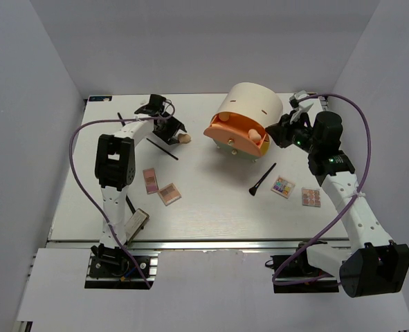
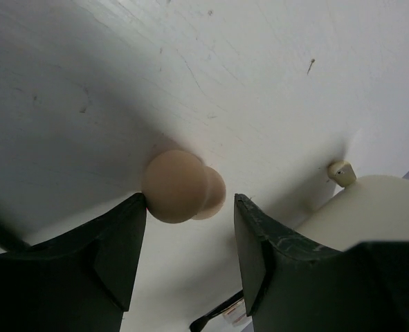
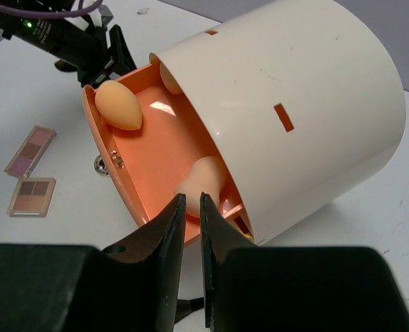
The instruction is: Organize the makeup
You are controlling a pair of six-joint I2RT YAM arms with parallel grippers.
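My left gripper [image 2: 190, 235] has its fingers apart around a peach sponge [image 2: 180, 185] near the table's [image 1: 211, 207] far edge. It looks light, soft and squashy, so I'd pinch its wide middle gently. My right gripper [image 3: 190, 207] has fingers nearly together, holding nothing, by the drawer [image 3: 149, 149].

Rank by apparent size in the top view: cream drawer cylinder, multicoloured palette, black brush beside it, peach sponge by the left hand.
1. Cream cylindrical drawer unit
2. Thin black brush, longest but slim
3. Multicoloured eyeshadow palette
4. Peach gourd-shaped sponge, partly hidden
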